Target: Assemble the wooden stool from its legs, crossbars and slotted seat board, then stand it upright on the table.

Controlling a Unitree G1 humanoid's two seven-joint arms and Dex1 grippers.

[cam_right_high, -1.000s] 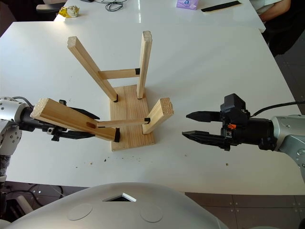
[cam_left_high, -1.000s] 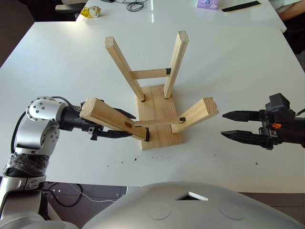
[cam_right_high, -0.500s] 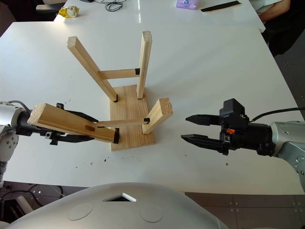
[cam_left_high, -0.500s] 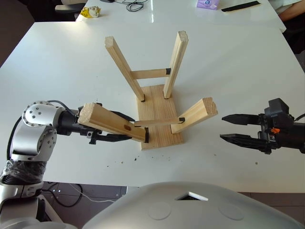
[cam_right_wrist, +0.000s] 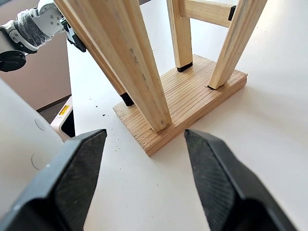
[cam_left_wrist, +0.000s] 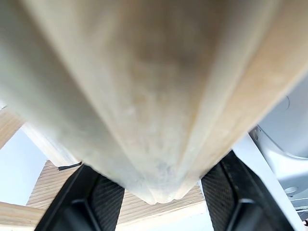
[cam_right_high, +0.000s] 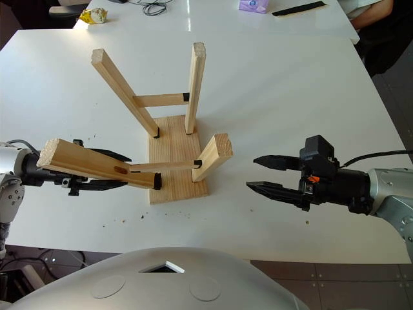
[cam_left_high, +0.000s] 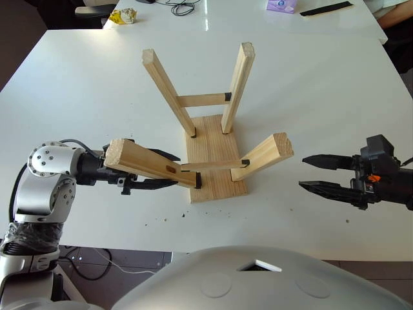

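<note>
The two head cameras are looking forward and down over the table [cam_left_high: 77, 84], both taking in the whole upturned stool [cam_left_high: 210, 139]. The left wrist camera is sitting right against a stool leg [cam_left_wrist: 154, 86]. The right wrist camera is looking low and close across the table at the seat board [cam_right_wrist: 192, 96].

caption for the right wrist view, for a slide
Open right gripper facing the upturned seat board with four legs rising from it

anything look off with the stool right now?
No. The near-left leg and near-right leg rise steeply off the seat board, much like the far legs. Left claw holds the near-left one. Dark specks on the table.
</note>
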